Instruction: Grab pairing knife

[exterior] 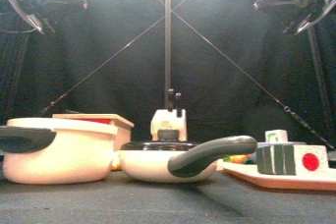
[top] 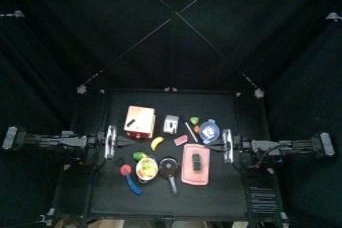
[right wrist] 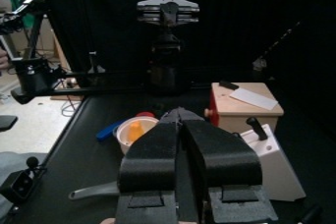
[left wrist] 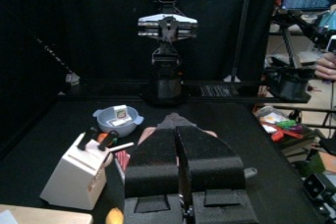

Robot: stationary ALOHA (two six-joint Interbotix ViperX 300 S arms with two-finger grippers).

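Observation:
A white knife block (top: pixel 171 123) stands mid-table with a black knife handle (exterior: pixel 171 97) sticking up from it. The block also shows in the left wrist view (left wrist: pixel 82 169) and the right wrist view (right wrist: pixel 266 144). Another black-handled knife (top: pixel 134 123) lies on the tan wooden box (top: pixel 142 115), also seen in the right wrist view (right wrist: pixel 231 86). My left gripper (top: pixel 112 142) hangs shut and empty at the table's left edge, with its jaws together (left wrist: pixel 180 122). My right gripper (top: pixel 227 144) hangs shut and empty at the right edge (right wrist: pixel 180 115). Both are apart from the knives.
A blue bowl (top: pixel 210 130) holding toy food sits right of the block. A cream pot (exterior: pixel 53 149) and a pan with a grey handle (exterior: pixel 197 156) stand at the front. A pink tray (top: pixel 197 164) with toy pieces lies front right.

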